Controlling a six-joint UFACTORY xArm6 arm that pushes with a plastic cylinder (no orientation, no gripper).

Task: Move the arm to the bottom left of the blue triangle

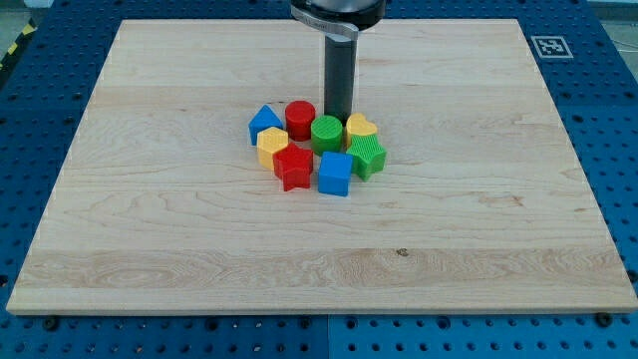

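A: Camera view. Blue triangle (264, 123) at the left end of the block cluster, a little above board centre. Touching or nearly touching the red cylinder (300, 119) on its right and the yellow block (271, 146) just below.

B: My tip (339, 117)?

A: At the cluster's top edge, behind the green cylinder (326, 133), between the red cylinder and the yellow heart-like block (361, 127). Well to the right of the blue triangle, not at its bottom left. Very end partly hidden by the green cylinder. Plain rod, no jaws, holding nothing.

B: Rest of the cluster?

A: Red star (293, 167) below the yellow block. Blue cube (335, 174) just right of the star. Green ribbed block (367, 157) at the right end, under the yellow heart-like block; exact shape hard to tell.

B: Surroundings?

A: Wooden board (150, 239) on a blue perforated table (618, 120). Black-and-white marker (549, 46) at the board's top right corner.
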